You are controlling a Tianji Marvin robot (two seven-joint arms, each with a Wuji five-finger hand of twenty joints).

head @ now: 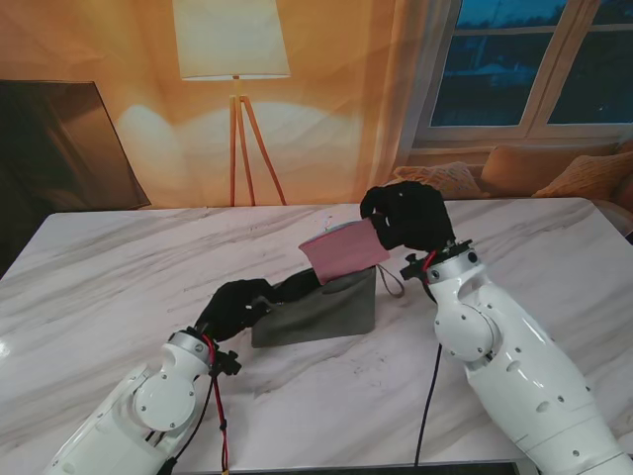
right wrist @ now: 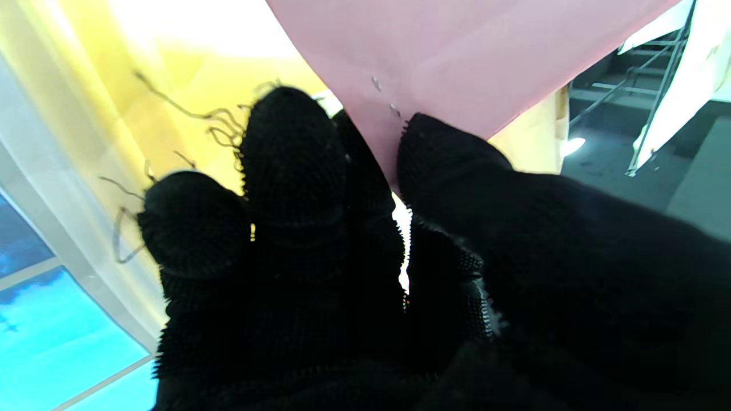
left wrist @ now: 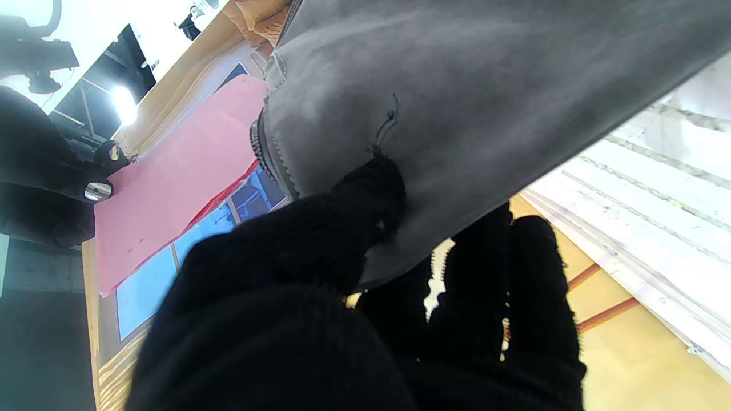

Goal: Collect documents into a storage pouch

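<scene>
Pouch [head: 321, 312] gripped by left hand [head: 237, 302]; right hand [head: 406, 216] pinches pink document [head: 343, 253].

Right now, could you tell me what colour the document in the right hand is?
Pink document, clearest in the stand view, pinched by the right hand.

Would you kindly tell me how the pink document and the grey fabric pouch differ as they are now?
The flat pink paper document is thin and held up by the right hand, clear of the table; the soft grey fabric pouch is bulkier, rests on the white marble table, and is gripped by the left hand. Both are pinched between black-gloved fingers.
</scene>
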